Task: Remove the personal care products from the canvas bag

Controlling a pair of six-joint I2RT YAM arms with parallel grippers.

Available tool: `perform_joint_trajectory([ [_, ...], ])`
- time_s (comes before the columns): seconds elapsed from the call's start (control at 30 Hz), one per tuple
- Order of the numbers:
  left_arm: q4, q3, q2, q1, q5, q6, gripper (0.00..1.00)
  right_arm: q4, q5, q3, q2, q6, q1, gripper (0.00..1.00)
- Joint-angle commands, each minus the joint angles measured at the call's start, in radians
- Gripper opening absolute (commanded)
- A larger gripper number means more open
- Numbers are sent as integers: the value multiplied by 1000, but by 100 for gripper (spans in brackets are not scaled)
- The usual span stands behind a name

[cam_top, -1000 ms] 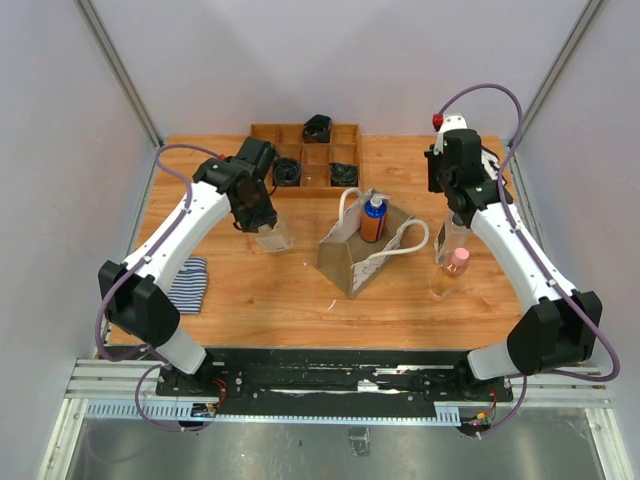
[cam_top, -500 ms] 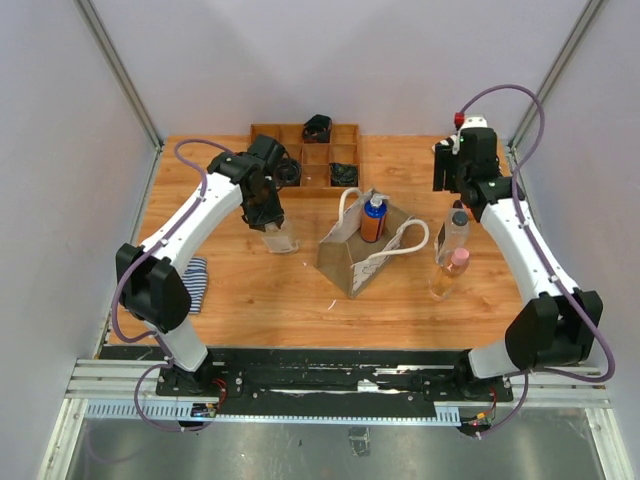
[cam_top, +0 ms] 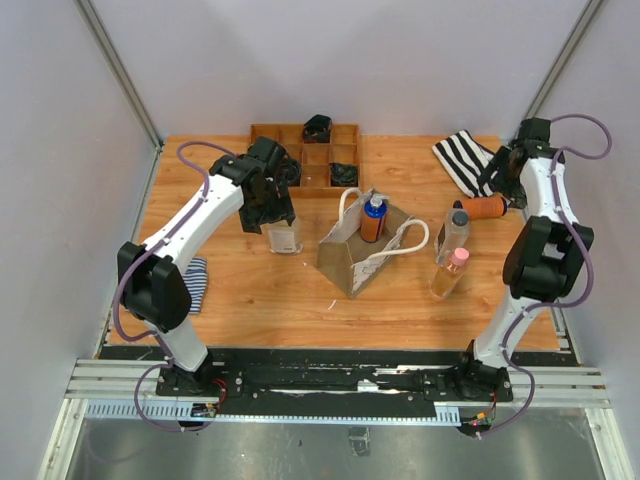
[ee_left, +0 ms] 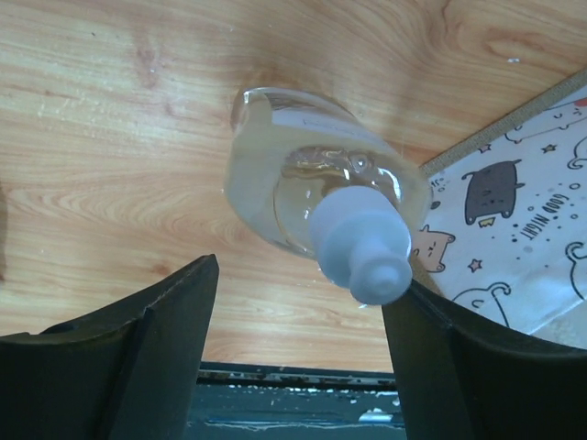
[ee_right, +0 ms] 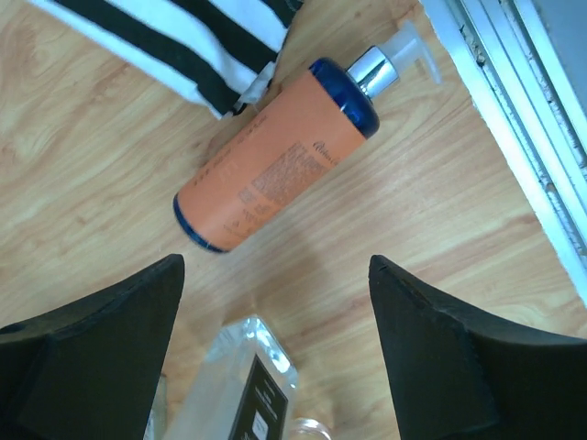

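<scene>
The canvas bag (cam_top: 352, 258) stands at mid-table with an orange bottle with a blue pump (cam_top: 373, 219) upright inside it. A clear bottle with a white cap (cam_top: 285, 237) stands left of the bag. My left gripper (cam_top: 272, 213) hovers open over it, the cap (ee_left: 360, 245) near my right finger and not clamped. Right of the bag stand a clear grey-capped bottle (cam_top: 455, 232) and a peach pink-capped bottle (cam_top: 450, 272). An orange bottle (ee_right: 275, 160) lies on its side. My right gripper (ee_right: 275, 261) is open above it, holding nothing.
A brown wooden compartment tray (cam_top: 268, 132) with black rolled items sits at the back. A black-and-white striped cloth (cam_top: 462, 160) lies back right, a blue striped one (cam_top: 188, 283) at the left. The metal frame rail (ee_right: 514, 110) runs close beside the lying orange bottle.
Both grippers opened: the left let go of the white-capped bottle. The right arm swung down and right, uncovering the striped cloth and lying orange bottle.
</scene>
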Motion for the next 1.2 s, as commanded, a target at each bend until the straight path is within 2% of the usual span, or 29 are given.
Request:
perform_joint_trajectory([
  [0.0, 19, -15, -28, 3, -11, -17, 76, -144, -57, 89, 125, 157, -38, 84],
  [0.17, 33, -23, -54, 4, 3, -13, 76, -143, -18, 139, 261, 231, -43, 85],
  [0.3, 48, -38, -78, 4, 10, -12, 76, -199, 75, 215, 360, 243, -37, 84],
  [0.37, 57, -46, -87, 4, 17, -15, 76, -224, 156, 250, 389, 239, -28, 81],
  [0.43, 64, -50, -91, 3, 27, -17, 76, -245, 208, 288, 418, 219, -16, 70],
  [0.6, 75, -59, -106, 4, 43, -24, 76, -305, 244, 393, 516, 189, -4, 68],
  [0.63, 81, -64, -111, 4, 45, -25, 76, -315, 230, 412, 534, 169, 0, 60],
  [0.67, 85, -68, -116, 4, 45, -27, 76, -333, 222, 424, 537, 159, 10, 30],
  [0.7, 88, -72, -122, 4, 41, -27, 76, -322, 246, 405, 516, 155, 29, 6],
  [0.73, 91, -75, -125, 4, 40, -27, 76, -271, 282, 347, 473, 144, 55, 1],
  [0.83, 94, -77, -128, 3, 40, -26, 76, -47, 424, 128, 282, 75, 171, 1],
  [0.93, 101, -83, -135, 3, 44, -26, 75, 250, 550, -86, 79, -31, 306, 1],
  [1.03, 111, -109, -155, 4, 42, -23, 75, 585, 490, -272, -75, -145, 379, 1],
  [1.17, 133, -142, -187, 3, 40, -24, 75, 945, 353, -457, -201, -216, 393, 1],
])
